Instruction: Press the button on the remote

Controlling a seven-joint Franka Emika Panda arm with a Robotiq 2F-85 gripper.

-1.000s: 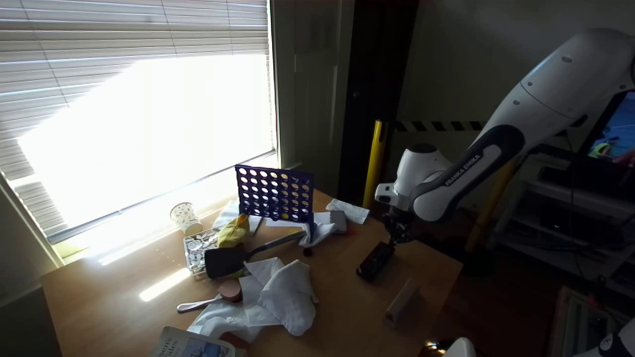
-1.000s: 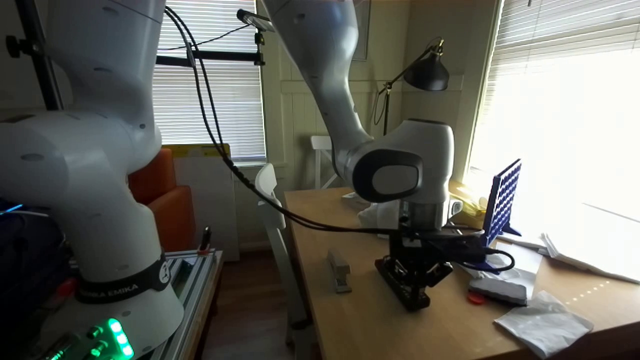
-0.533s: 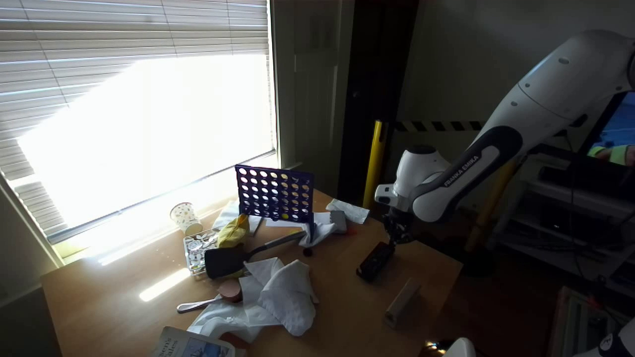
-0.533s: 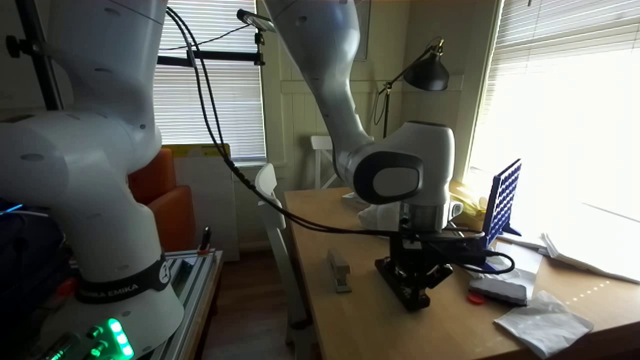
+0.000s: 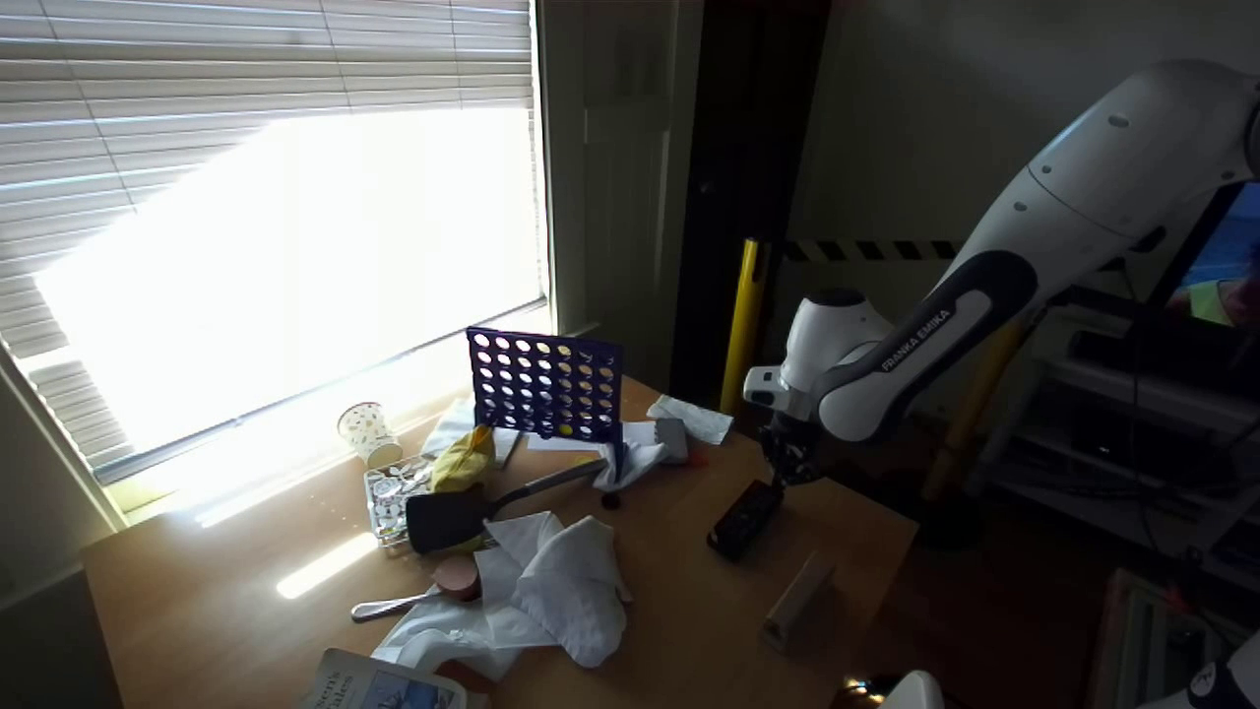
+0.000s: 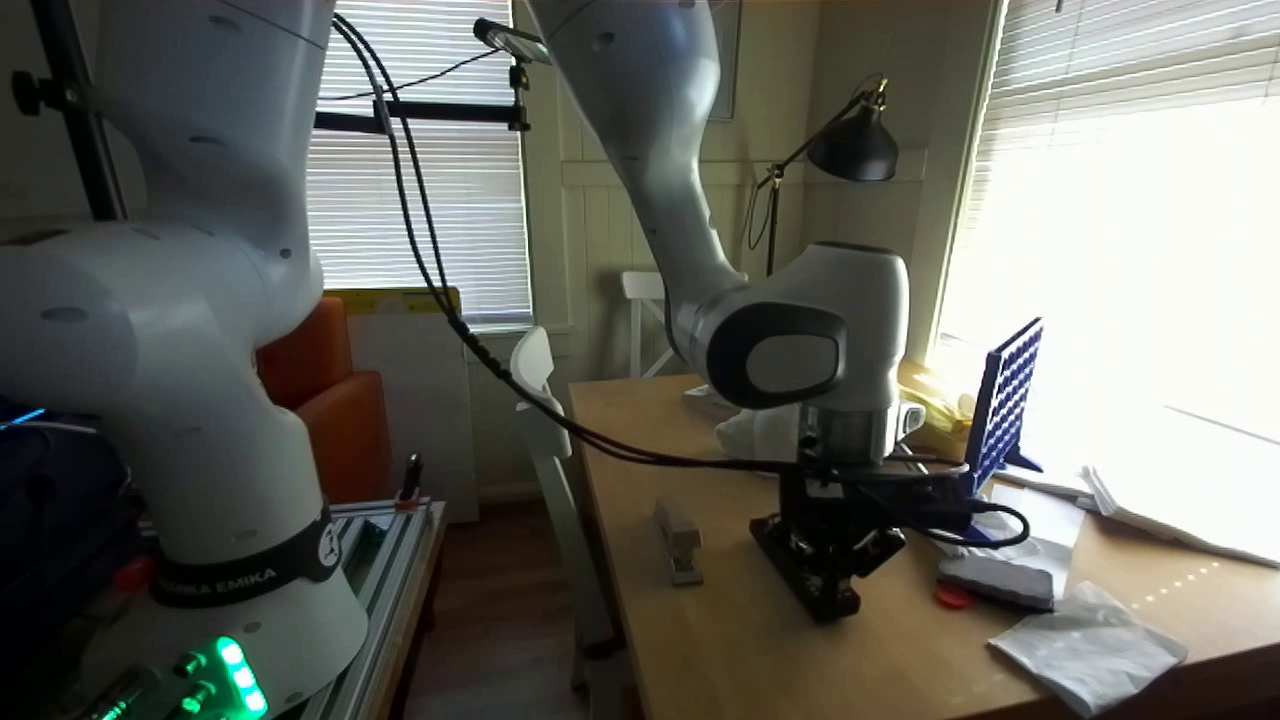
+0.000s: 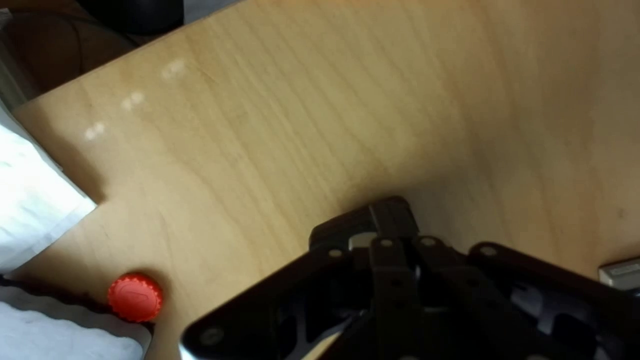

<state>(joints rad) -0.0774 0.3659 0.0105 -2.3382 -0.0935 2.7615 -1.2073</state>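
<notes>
The remote is a flat black slab lying on the wooden table, and it shows in both exterior views (image 5: 740,527) (image 6: 783,560). In the wrist view, one dark end of the remote (image 7: 340,227) sticks out past my fingers. My gripper (image 7: 406,243) points down over the remote, with its fingers together. In the exterior views the gripper (image 5: 781,481) (image 6: 832,572) meets the top of the remote; whether it touches or sits just above is too dark to tell. The gripper hides most of the remote's upper face, and I cannot make out its buttons.
A grey elongated block (image 5: 799,603) lies near the remote. The blue grid rack (image 6: 1003,405) stands toward the window. A red cap (image 7: 135,296) and a grey fluted block (image 7: 70,335) lie to one side. White cloth (image 5: 571,581) and a black spatula (image 5: 448,520) lie further off.
The arm has sunk very slightly since one second ago and has held still over the last half second. The remote has not visibly moved.
</notes>
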